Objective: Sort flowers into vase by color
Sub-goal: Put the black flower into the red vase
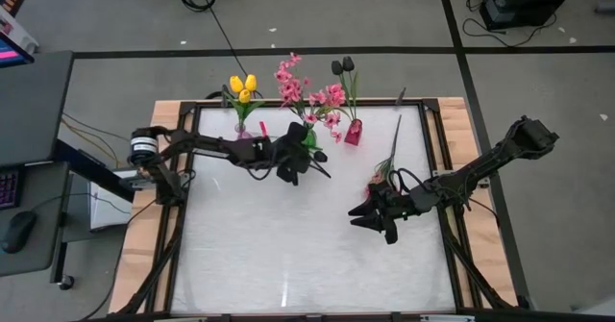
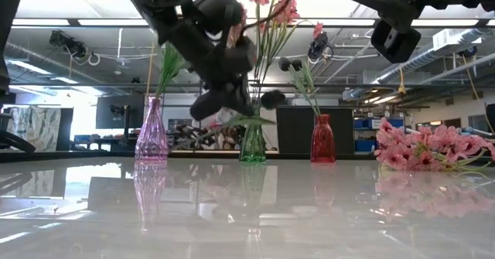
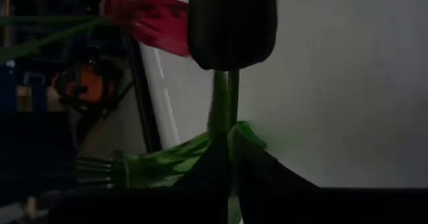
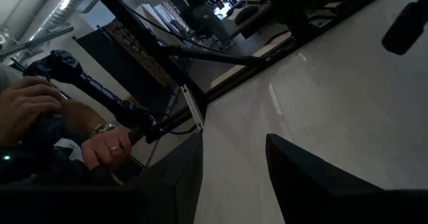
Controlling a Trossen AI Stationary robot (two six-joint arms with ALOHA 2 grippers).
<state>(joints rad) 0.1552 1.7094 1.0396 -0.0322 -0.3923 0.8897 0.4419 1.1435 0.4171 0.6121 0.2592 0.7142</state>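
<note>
Left pincer (image 3: 231, 160) clamps dark tulip (image 3: 232, 25) stem.

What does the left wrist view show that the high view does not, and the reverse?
Only the left wrist view shows the left claw shut on the dark tulip by its stem. Only the high view shows the whole row of vases, yellow tulips in the purple vase, and the right claw open above the table beside a pink spray. Both show the red vase and the white tabletop.
</note>
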